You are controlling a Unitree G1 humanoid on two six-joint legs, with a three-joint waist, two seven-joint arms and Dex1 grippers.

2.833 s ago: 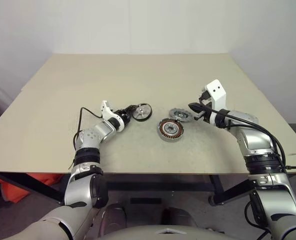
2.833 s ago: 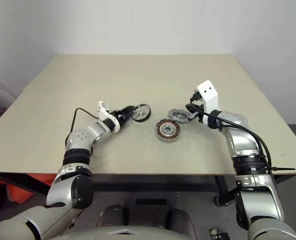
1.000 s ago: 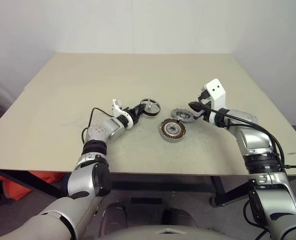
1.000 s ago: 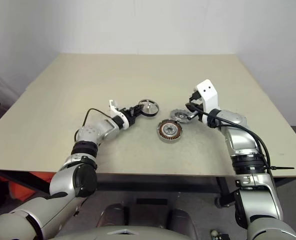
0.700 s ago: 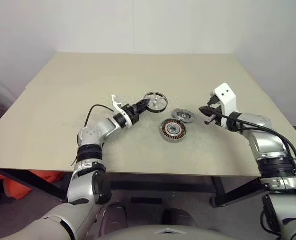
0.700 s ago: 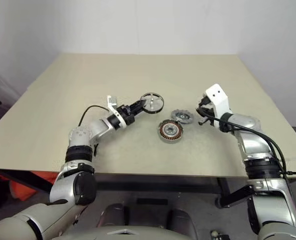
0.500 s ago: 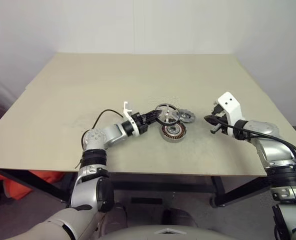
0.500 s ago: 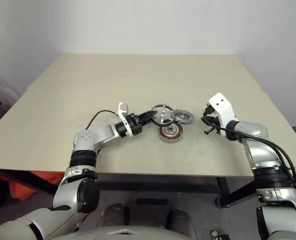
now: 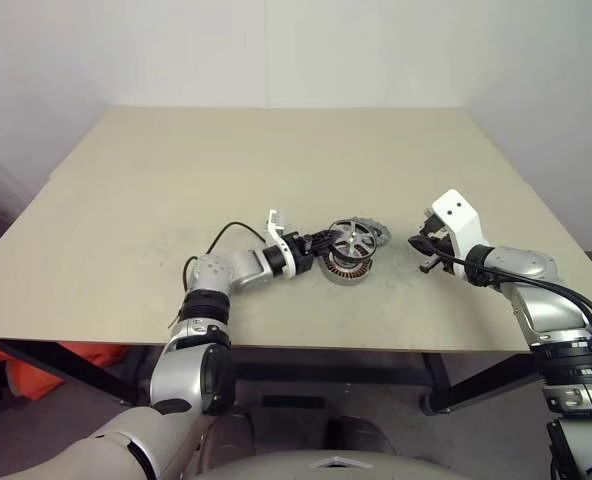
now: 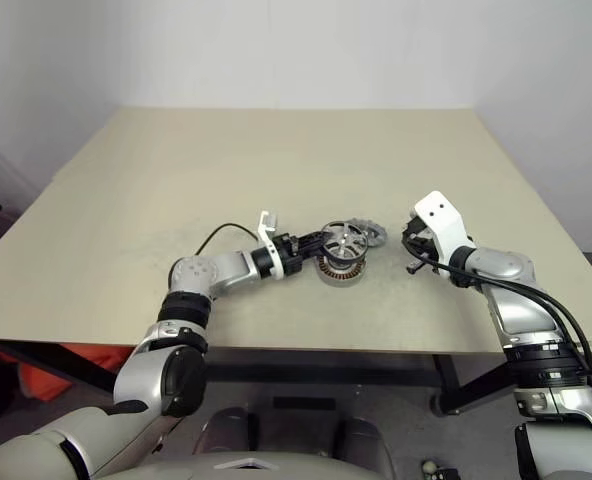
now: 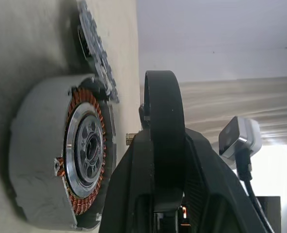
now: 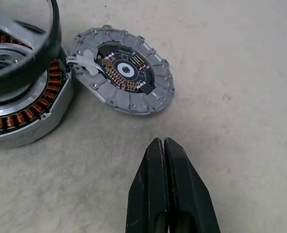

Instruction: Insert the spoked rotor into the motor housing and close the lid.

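A: From the head camera, where is the spoked rotor (image 9: 353, 241)?

B: The left gripper (image 9: 328, 243) pinches it by the rim, roughly flat just above the motor housing (image 9: 342, 268) on the table (image 9: 126, 200). The lid (image 9: 374, 235) lies just behind.

A: And the left wrist camera?

B: The housing's open face is right beside the rotor.

A: The right wrist camera?

B: The right gripper (image 12: 164, 145) is squeezed together, empty, near the lid. I can read no words.

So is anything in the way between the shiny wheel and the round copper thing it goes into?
Nothing visible is. The left gripper holds the spoked rotor right over the motor housing, whose opening is bare. The lid lies beside it on the table.
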